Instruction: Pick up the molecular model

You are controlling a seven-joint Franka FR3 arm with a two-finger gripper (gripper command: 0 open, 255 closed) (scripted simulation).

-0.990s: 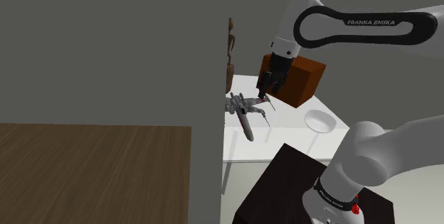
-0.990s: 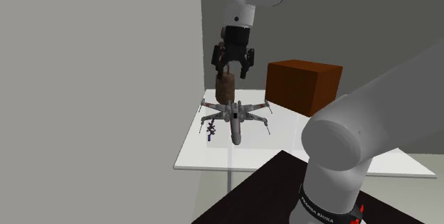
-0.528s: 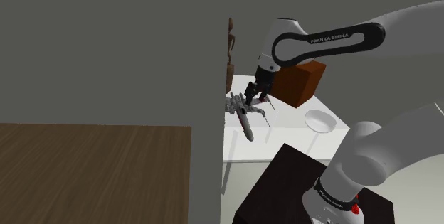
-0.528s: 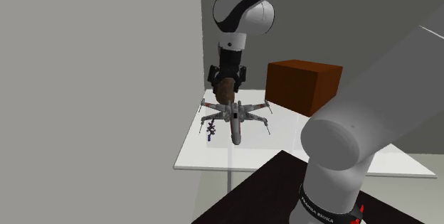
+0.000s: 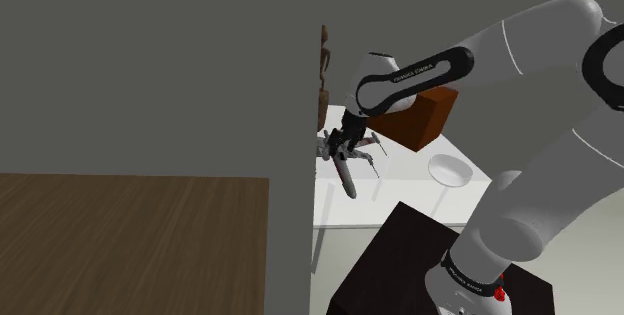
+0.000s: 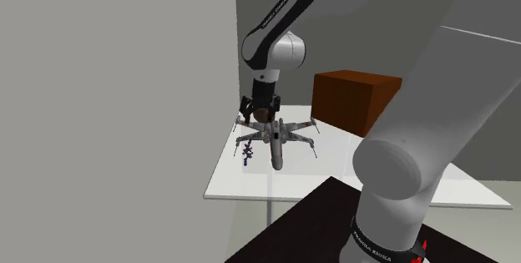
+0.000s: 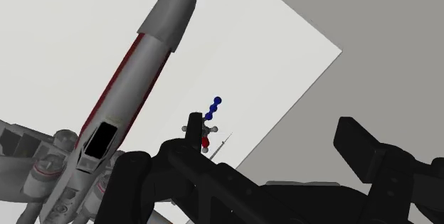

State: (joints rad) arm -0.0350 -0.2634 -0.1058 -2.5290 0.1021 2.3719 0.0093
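White bench [image 6: 242,182] against a plain grey wall, dark stand [image 5: 400,253] in the foreground. Poised low over the rear of a grey toy starfighter [image 6: 277,140]: the white arm's black hand [image 6: 260,118], fingers [image 7: 359,141] spread well apart, clasping nothing. On the bench just beside the starfighter's wing, toward the second exterior view's left and near the bench's edge: the molecular model [image 6: 247,153], a small cluster of blue, red and grey beads, untouched, close by one fingertip from the wrist. Behind, a brown box [image 6: 355,101].
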